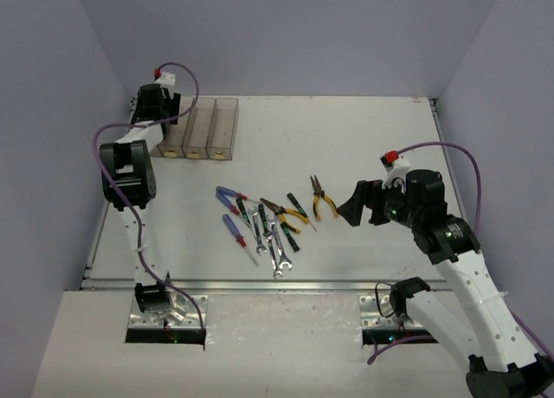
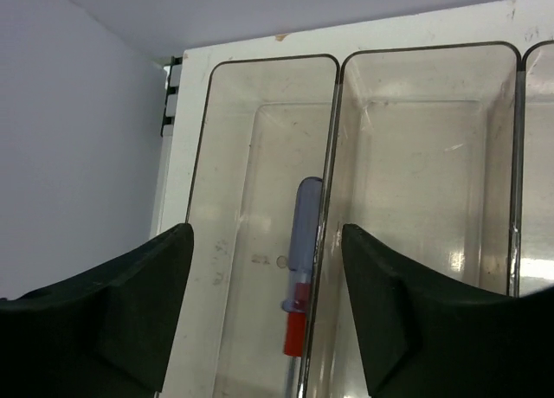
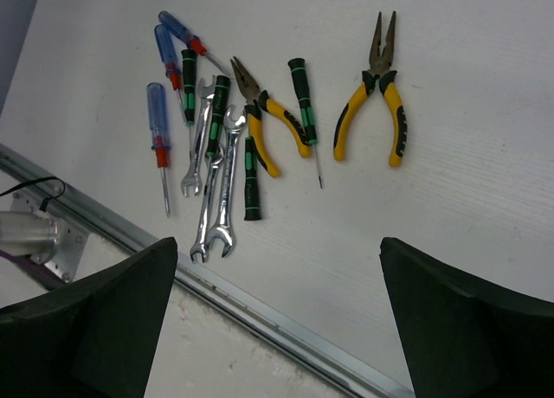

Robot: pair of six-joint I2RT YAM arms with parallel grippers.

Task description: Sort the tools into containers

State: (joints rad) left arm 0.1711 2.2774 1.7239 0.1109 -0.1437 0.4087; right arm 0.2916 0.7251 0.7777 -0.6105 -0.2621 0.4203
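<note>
"Looking at your screens, which step are you on?" my friend asks.

"The drop-off step, I think. My left gripper point(image 2: 265, 242) hangs over the containers point(image 1: 210, 125), up at 10 o'clock on the table point(image 1: 363, 130). Its fingers are apart and nothing is between them. Under it a blue screwdriver point(image 2: 305, 229) lies flat in the end bin point(image 2: 203, 173), right along the wall it shares with the next bin. So I judge that one tool is put away."

"And the others?"

"The tools point(image 1: 264, 225) lie in a heap near 6 o'clock, close to the near edge. I see more blue screwdrivers, green-and-black ones, silver wrenches point(image 3: 216, 190) and one pair of pliers. Another pair, the yellow pliers point(image 3: 378, 76), lies alone at 3 o'clock of the heap. In the top view my right gripper point(image 3: 279, 268) floats at 3 o'clock of them, jaws wide, holding nothing."

"What comes next?"

"I think the lone pliers are the easy pick. I must bring the right gripper down over them, turn it so the fingers go across the handles, then squeeze. The left gripper should lift away from the bins to make room. The heap looks harder, because the tools there touch and cross."
</note>
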